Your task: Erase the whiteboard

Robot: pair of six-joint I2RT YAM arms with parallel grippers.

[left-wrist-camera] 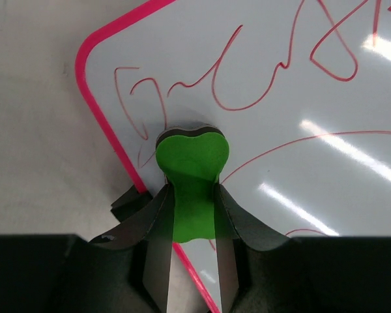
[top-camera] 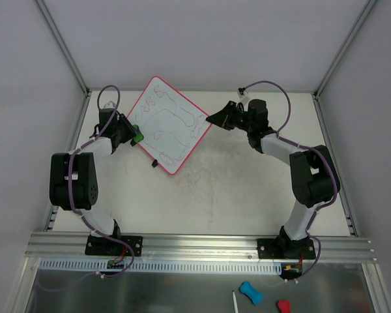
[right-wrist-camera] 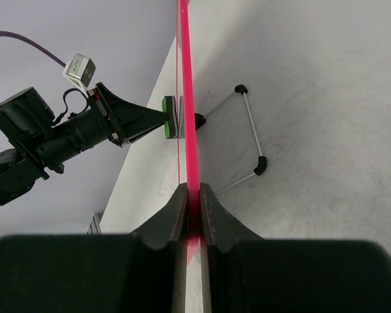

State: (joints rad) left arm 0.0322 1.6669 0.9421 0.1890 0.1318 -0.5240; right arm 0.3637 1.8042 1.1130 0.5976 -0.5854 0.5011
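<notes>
While your left gripper (left-wrist-camera: 193, 199) pinches the eraser (left-wrist-camera: 192, 156) at the board's (top-camera: 173, 127) left corner and your right gripper (right-wrist-camera: 191, 194) clamps its rim (right-wrist-camera: 186, 98), red scribbles (left-wrist-camera: 244, 108) remain throughout; erasing appears barely begun.

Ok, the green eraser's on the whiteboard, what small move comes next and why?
Probably slide the green eraser in the left fingers inward across the red scribbles. It sits by the pink rim of the whiteboard, the marks look untouched, and the right fingers pinch the board's other side, steadying it.
</notes>
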